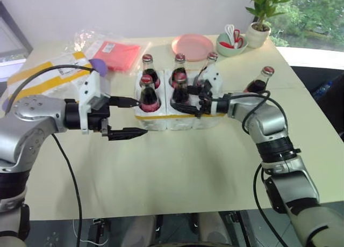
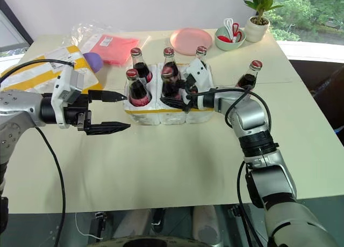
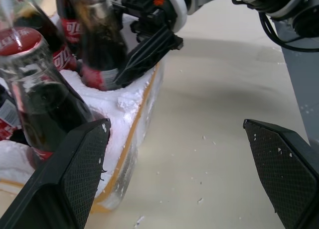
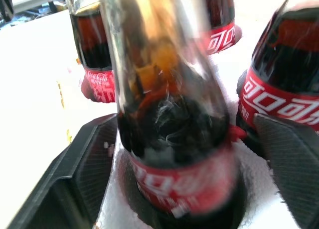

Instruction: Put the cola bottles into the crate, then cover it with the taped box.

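On the pale desk (image 1: 177, 166) sits the low white foam crate with round holes and a thin yellow tape band (image 1: 161, 120), now carrying five small glass cola bottles with red labels and red caps (image 1: 149, 94). The right end effector (image 1: 189, 103) is at the crate's near side, its two black fingers spread on either side of the bottle just seated there (image 4: 174, 154), seemingly clear of the glass. The sixth cola bottle (image 1: 260, 81) stands upright on the desk just right of the crate, beyond the right forearm, so the right arm is plainly the nearer one; its long axis is vertical, calling for a level, sideways approach. The left end effector (image 1: 126, 118) hovers wide open and empty just left of the crate. The white foam taped box with broad yellow bands and a printed label (image 1: 45, 78) lies at the far left, nearest the left arm.
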{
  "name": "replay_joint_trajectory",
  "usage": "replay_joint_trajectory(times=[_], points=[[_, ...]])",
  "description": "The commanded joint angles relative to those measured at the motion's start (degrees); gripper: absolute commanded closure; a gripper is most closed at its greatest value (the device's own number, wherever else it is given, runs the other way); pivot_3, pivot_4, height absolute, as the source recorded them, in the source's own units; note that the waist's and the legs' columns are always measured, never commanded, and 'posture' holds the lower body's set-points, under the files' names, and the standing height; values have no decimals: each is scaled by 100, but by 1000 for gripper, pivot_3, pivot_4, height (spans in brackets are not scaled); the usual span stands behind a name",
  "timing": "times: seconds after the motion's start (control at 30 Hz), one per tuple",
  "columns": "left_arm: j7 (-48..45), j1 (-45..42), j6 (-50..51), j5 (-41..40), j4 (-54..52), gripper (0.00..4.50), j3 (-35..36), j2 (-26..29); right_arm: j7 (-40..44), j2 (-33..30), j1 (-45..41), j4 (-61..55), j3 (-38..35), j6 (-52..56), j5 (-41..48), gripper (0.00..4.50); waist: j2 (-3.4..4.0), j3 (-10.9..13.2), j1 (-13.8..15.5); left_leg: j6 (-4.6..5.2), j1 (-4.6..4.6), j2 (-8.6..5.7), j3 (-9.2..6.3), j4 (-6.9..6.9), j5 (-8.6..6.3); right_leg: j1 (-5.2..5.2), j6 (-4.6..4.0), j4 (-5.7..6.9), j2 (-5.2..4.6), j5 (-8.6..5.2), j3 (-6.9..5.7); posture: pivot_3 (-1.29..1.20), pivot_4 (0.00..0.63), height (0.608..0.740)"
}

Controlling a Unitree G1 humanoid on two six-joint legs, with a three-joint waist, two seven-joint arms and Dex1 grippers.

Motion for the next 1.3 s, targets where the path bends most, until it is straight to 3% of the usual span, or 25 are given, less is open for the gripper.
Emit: replay_joint_trajectory(times=[0.03, 0.27, 0.37, 0.5, 0.8, 1.3], points=[[25, -161, 6, -104, -54, 0, 96, -25, -49, -433, 408, -1097, -757, 521, 530, 47, 0, 0, 44, 0, -2, -1, -2, 0, 0, -1, 0, -2, 0, 0, 0, 0, 150, 740], [-63, -320, -11, -91, 53, 0, -53, -168, -288, -1578, 1796, -2962, -2604, 1789, 1679, 47, 1, 1, 119, 4, -7, 0, 1, -5, -3, -1, -1, -11, -4, -1, 1, 0, 150, 740], [-104, -623, -84, -11, 282, 0, -241, -361, -304, -2135, 2684, -3352, -3476, 2079, 1767, 47, 0, 0, 145, 5, -7, -1, 0, -2, -3, 7, -1, -13, -10, -1, -1, 0, 150, 740], [-199, -940, -107, 39, 486, 0, -418, -570, -713, -2190, 3275, -3227, -4110, 2329, 1808, 47, -1, 0, 93, 9, -2, -1, 6, 6, -4, 20, 1, -20, -16, -1, -2, 0, 150, 740], [-346, -1116, -104, 102, 580, 0, -547, -693, -1686, -1697, 3166, -2685, -3701, 1589, 1154, 47, 1, 0, 104, 9, 4, 5, 15, 5, -4, 18, 0, -18, -18, -1, 2, 0, 150, 740], [-101, -948, 137, -19, 183, 0, -343, -615, -1764, -1448, 2001, -625, -2655, 343, 362, 47, 2, 0, 98, 10, 4, 2, 13, 4, -4, 18, 1, -18, -9, 0, 1, 0, 150, 740]])
